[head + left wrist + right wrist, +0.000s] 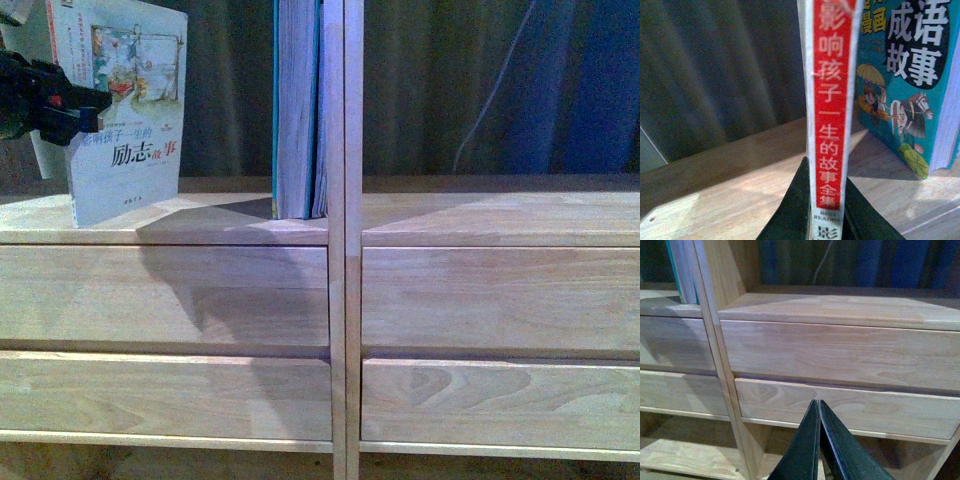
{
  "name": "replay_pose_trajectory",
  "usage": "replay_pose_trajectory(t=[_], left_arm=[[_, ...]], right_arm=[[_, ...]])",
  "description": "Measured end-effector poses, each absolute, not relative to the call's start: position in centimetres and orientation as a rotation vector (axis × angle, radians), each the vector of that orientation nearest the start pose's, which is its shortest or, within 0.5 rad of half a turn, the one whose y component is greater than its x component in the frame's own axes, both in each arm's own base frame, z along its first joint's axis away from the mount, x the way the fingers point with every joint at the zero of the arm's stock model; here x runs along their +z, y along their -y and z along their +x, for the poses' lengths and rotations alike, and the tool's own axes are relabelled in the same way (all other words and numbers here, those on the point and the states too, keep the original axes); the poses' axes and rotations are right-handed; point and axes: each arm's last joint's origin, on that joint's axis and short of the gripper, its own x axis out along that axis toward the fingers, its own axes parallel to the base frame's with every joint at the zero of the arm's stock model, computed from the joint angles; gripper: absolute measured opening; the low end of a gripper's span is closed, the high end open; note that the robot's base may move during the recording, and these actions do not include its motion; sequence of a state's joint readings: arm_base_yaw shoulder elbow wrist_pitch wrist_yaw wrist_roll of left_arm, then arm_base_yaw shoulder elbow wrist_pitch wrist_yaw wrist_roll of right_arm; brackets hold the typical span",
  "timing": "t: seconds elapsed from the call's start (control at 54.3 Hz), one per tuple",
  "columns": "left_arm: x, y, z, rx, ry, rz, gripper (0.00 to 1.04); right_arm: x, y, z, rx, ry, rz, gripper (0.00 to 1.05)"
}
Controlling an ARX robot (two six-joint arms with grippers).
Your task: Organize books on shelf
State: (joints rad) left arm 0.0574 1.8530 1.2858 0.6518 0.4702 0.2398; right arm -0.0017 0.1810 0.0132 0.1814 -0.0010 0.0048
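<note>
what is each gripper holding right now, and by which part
The left gripper clamps the white paperback by its red-white spine edge, one finger on each cover. The right gripper is shut on nothing.

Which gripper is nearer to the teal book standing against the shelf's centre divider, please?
Left. The left gripper holds the white paperback in the same compartment as the teal book, a gap away. The right gripper, shut, faces the drawer fronts of the other column.

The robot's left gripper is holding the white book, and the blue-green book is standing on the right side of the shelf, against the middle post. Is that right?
Not quite. The front view shows the blue-green book on the left side of the shelf, against the middle post. The left gripper does hold the white book.
</note>
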Motion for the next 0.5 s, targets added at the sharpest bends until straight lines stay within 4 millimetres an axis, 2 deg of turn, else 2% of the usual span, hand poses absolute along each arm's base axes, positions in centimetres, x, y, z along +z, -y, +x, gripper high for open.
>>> replay_pose_trajectory(t=[0.166, 0.35, 0.497], left_arm=[[28.8, 0.3, 44.0, -0.403, 0.156, 0.253, 0.07], [29.3, 2.7, 45.5, -0.431, 0.187, 0.222, 0.07], [28.9, 4.3, 46.7, -0.434, 0.191, 0.211, 0.07]], right_arm=[[16.7, 0.0, 9.8, 0.000, -0.002, 0.004, 0.03], [16.8, 0.0, 9.7, -0.001, 0.007, 0.004, 0.03], [16.8, 0.0, 9.7, -0.001, 0.008, 0.004, 0.03]])
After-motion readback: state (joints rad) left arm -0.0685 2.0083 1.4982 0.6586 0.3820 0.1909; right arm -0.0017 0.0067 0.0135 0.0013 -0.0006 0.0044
